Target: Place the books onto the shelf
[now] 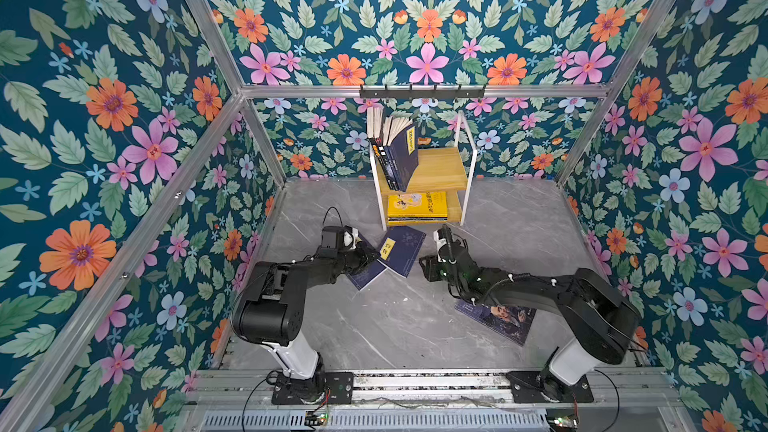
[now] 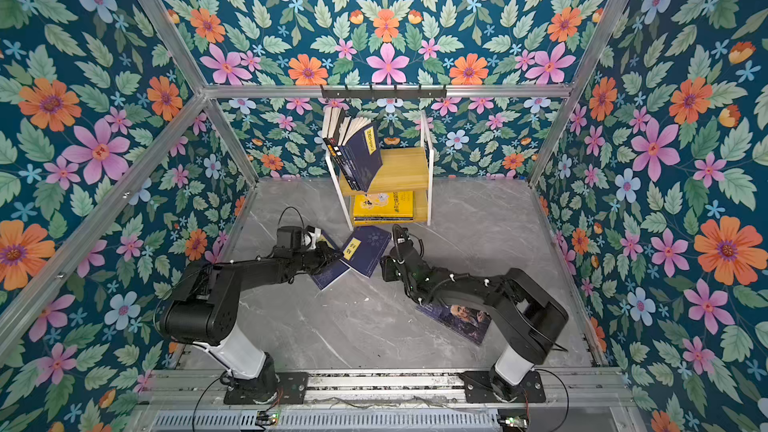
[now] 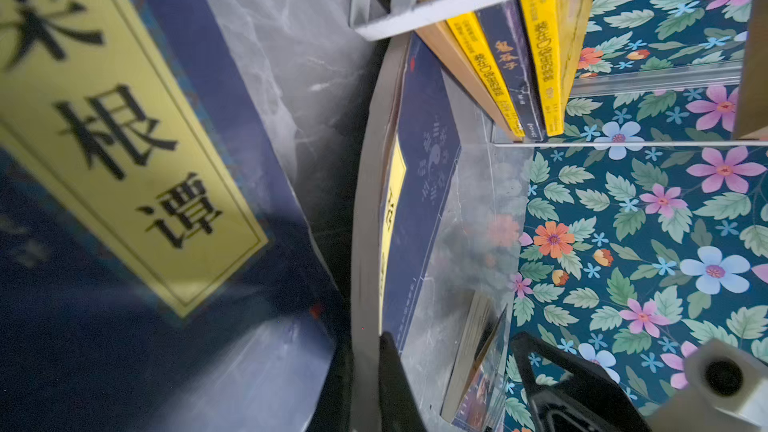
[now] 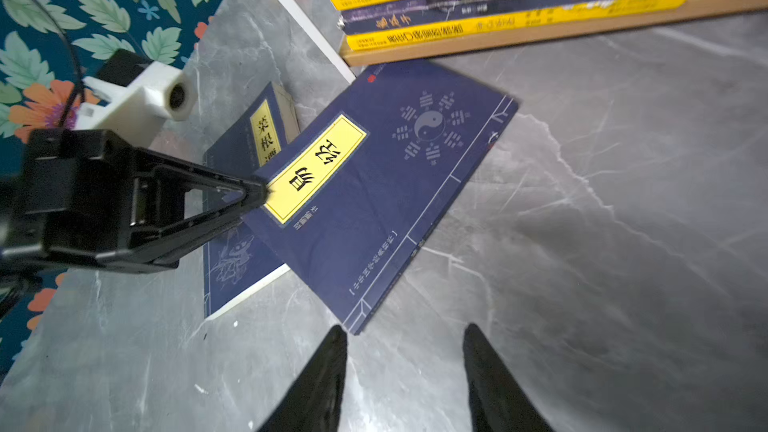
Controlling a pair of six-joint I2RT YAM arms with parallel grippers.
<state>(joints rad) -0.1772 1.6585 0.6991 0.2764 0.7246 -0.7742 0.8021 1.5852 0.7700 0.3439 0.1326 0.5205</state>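
The table (image 1: 519, 243) is a smooth grey marble-look slab with a dull sheen. In the upper middle of both top views, the shelf (image 1: 444, 168) has light, satin-smooth wooden boards in a white painted metal frame. The upper navy book (image 4: 395, 184) and the lower navy book (image 4: 237, 259) have matt paper covers with yellow labels. The yellow books (image 1: 415, 205) look glossier. The left pincer (image 4: 261, 193) and right pincer (image 4: 404, 328) are matt black plastic. The frame bars (image 1: 291, 91) are bare brushed metal, and the walls (image 1: 124, 118) carry printed floral wallpaper.
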